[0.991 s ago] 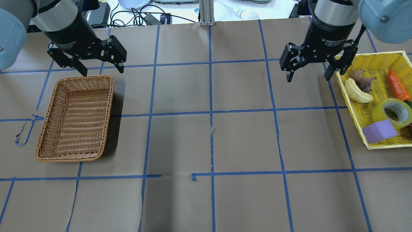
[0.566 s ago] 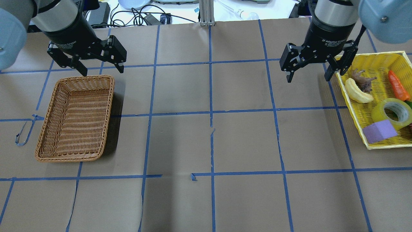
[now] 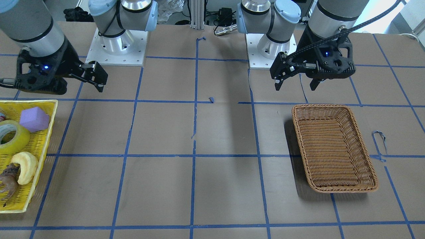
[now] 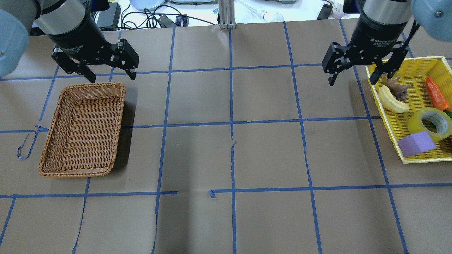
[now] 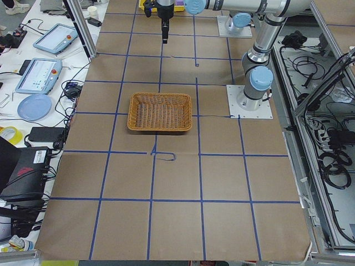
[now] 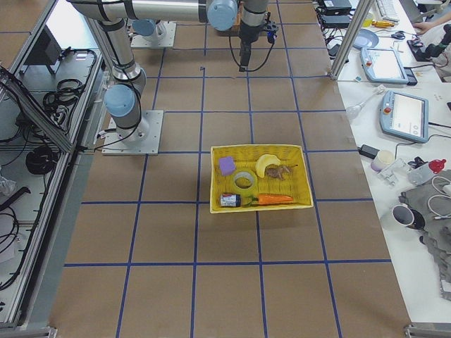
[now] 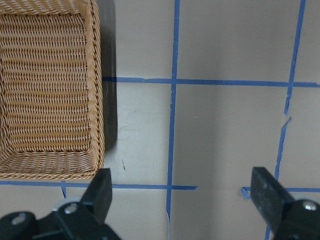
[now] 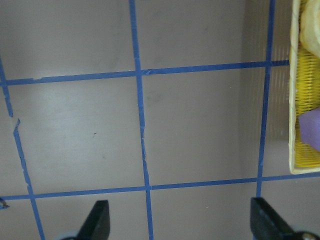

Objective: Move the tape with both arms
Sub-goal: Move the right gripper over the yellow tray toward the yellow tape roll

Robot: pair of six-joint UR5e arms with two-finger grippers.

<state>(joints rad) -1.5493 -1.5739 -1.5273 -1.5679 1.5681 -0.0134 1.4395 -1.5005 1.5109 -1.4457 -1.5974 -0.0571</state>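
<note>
Just one tape (image 4: 418, 121), two baskets (image 4: 121, 106) (image 4: 387, 120), two pincers (image 4: 113, 77) (image 4: 353, 81).

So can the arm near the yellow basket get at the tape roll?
Probably yes: the right gripper hovers open by the yellow basket rim, and the tape lies uncovered, though a purple block crowds one side.

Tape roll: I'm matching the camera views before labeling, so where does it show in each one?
Front-facing: tape roll at the left edge, in the yellow basket.
Overhead: tape roll at the right edge.
Exterior right: tape roll near the centre.
Exterior left: not visible.
Left wrist: not in it.
Right wrist: not in it.
Landmark: the purple block beside it.
</note>
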